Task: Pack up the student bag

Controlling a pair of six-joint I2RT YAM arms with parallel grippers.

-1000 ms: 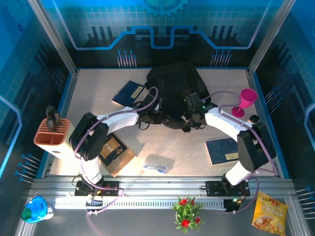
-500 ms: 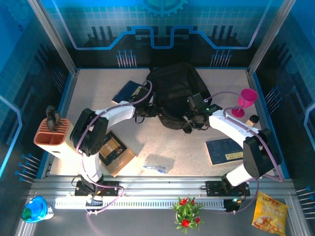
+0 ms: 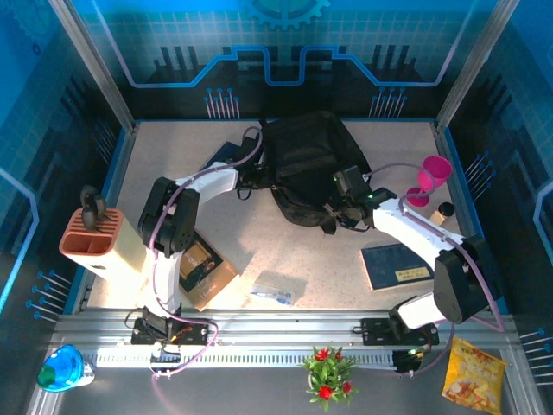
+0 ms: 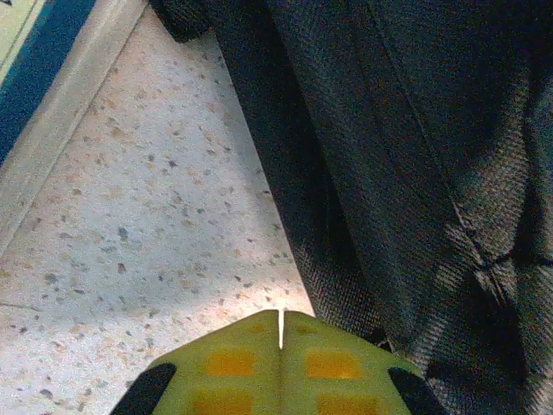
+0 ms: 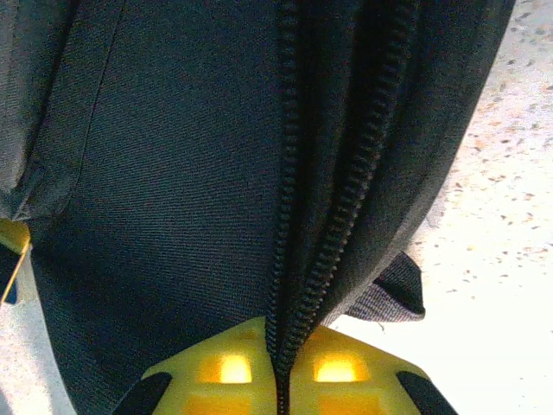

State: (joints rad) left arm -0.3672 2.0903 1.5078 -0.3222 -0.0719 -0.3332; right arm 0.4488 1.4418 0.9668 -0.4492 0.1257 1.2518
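A: Where does the student bag [image 3: 307, 160] lie?

B: Toward twelve o'clock on the table [image 3: 173, 199], slumped flat near the far edge, with its rounded top pointing toward the arms.

A: And the two pincers?

B: The left gripper [image 3: 256, 176] sits at the bag's nine o'clock edge. In its wrist view the yellow pads [image 4: 233, 363] are pressed together with nothing visible between them, and the black cloth runs just beside them at their three o'clock. The right gripper [image 3: 346, 206] is at the bag's four o'clock, nipped on the bag itself. The zip [image 5: 289, 173] runs straight down into the seam between its pads.

A: How would the bag handle?

B: Soft and limp, judging by the folds. It looks unfilled, so it is probably light, but it would sag and slide on the speckled top rather than hold a shape. The weave looks coarse enough to grip well.

A: Best place to take hold?

B: Probably the stitched zip band, where the right one has it, since a seam is firmer than a loose panel. The left one might pinch the opposite lip, so the mouth can be spread for the dark-blue book [image 3: 393, 264] at the table's four o'clock.
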